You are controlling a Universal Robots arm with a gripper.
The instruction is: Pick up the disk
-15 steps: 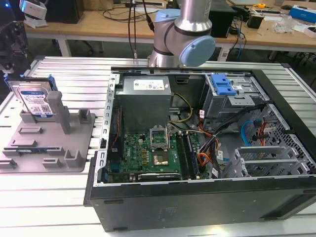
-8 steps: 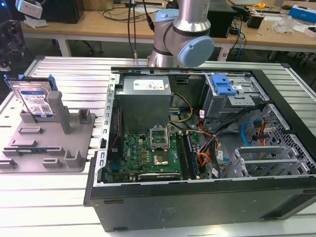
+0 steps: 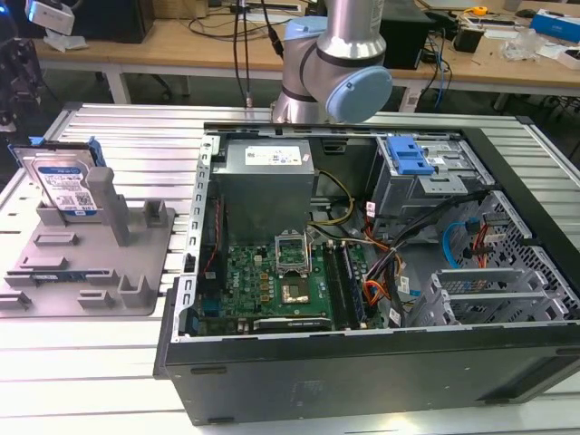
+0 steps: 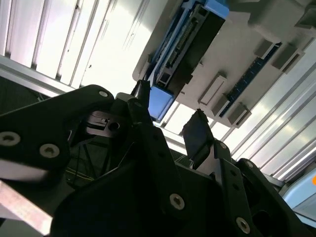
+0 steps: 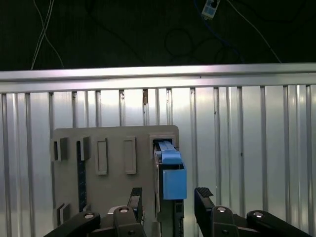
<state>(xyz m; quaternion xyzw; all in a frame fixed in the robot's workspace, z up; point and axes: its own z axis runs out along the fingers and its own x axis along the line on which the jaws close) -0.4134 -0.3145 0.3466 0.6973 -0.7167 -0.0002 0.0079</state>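
1. While the arm (image 3: pixel 335 63) stands behind the open computer case (image 3: pixel 362 381) in the exterior view, the gripper (image 5: pixel 169 197) is spread wide and has hold of nothing.
2. In both wrist views its two black fingers (image 5: pixel 203 195) line up on either side of the disk (image 5: pixel 170 177), which shows edge-on between them. They don't look to be touching it, but I can't tell how much of a gap there is above it.
3. That disk is parked on its edge, roughly upright, in a slot of a grey holder (image 3: pixel 136 272) at the exterior view's left. The white-and-blue label faces the camera and blue rails run along its sides.
4. That holder is a flat grey tray with raised blocks and slots. It lies on the ribbed metal desk (image 3: pixel 109 362), just beside the case. Another of its slots has a thin dark strip (image 3: pixel 63 275) with some blue on it standing on its edge.
5. On to the case, which lies on its side with the panel off, so you can see straight in:
   - a grey power-supply box (image 3: pixel 267 177) with a white label sits at the back
   - a green motherboard (image 3: pixel 272 281) sits nearer the camera than that box
   - a blue bracket (image 3: pixel 408 156) sits on the drive cage toward the exterior view's right
   - loose cables (image 3: pixel 390 272) run between the board and the cage
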